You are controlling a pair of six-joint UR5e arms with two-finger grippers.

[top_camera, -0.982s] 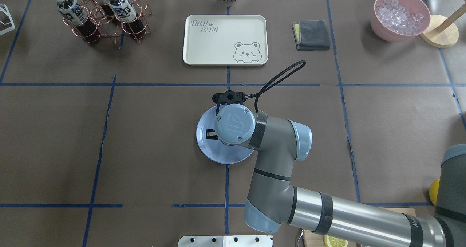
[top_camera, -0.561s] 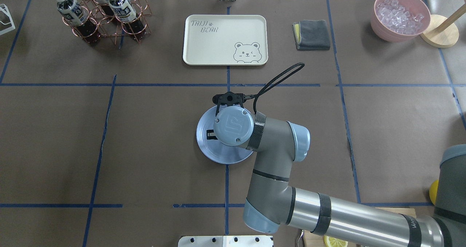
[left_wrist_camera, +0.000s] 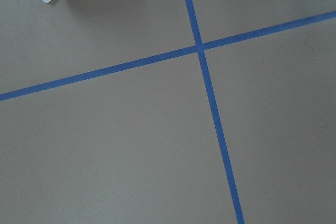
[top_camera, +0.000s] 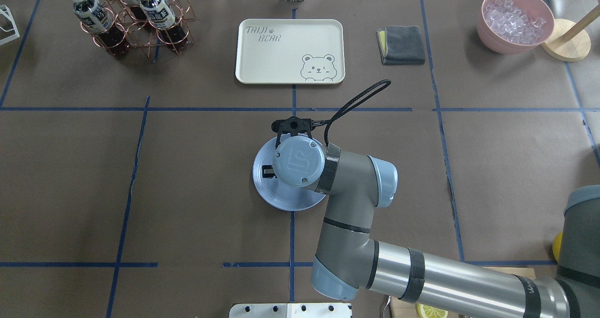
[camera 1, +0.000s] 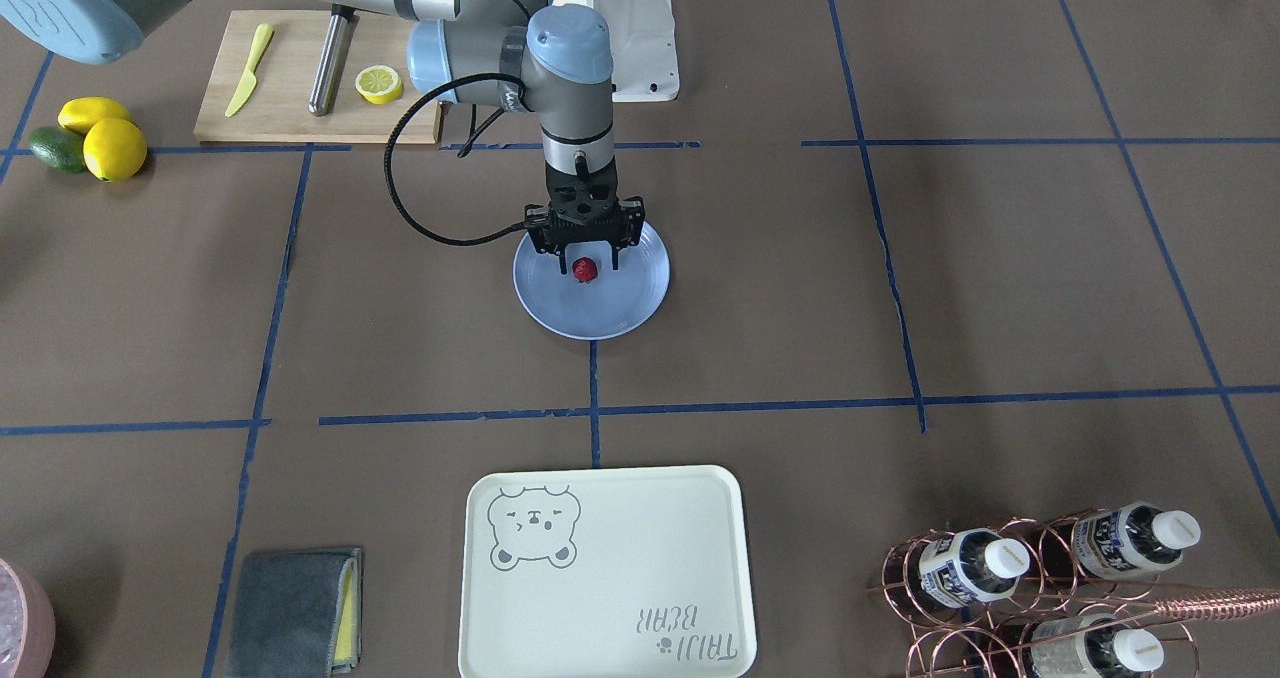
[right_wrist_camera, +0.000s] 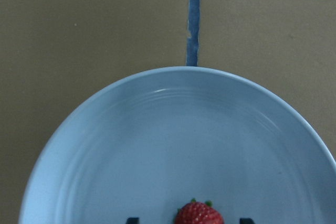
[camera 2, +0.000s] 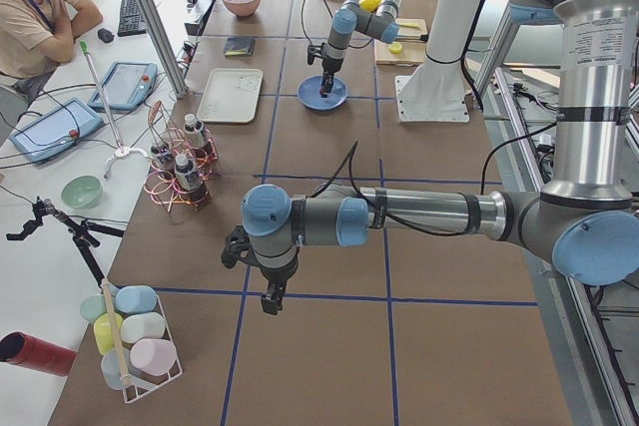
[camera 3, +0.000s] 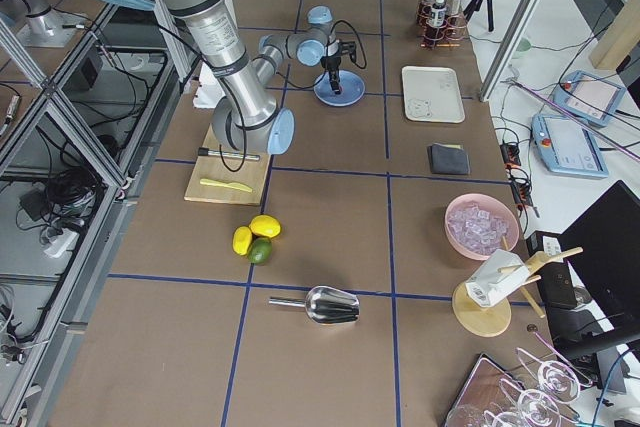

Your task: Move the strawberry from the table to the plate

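Note:
A small red strawberry (camera 1: 585, 270) with a green cap lies on the light-blue plate (camera 1: 600, 313) at the middle of the brown table (camera 1: 900, 288). My right gripper (camera 1: 586, 261) hangs straight down over it, open, one finger on each side of the berry with a gap to both. In the right wrist view the strawberry (right_wrist_camera: 198, 213) sits at the bottom edge of the picture, between the two dark fingertips (right_wrist_camera: 132, 220). In the overhead view the wrist hides the berry. My left gripper (camera 2: 268, 298) hangs over bare table far off; I cannot tell whether it is open.
A cream bear-print tray (top_camera: 289, 50) lies beyond the plate, with a bottle rack (top_camera: 131, 18), a grey cloth (top_camera: 401, 44) and a pink bowl of ice (top_camera: 515, 20) along the far edge. A cutting board (camera 1: 300, 108) with a lemon half (camera 1: 379, 83) and whole lemons (camera 1: 100, 138) sit near the robot's base.
The right wrist has drifted slightly to the left over the plate. The plate has stayed in place.

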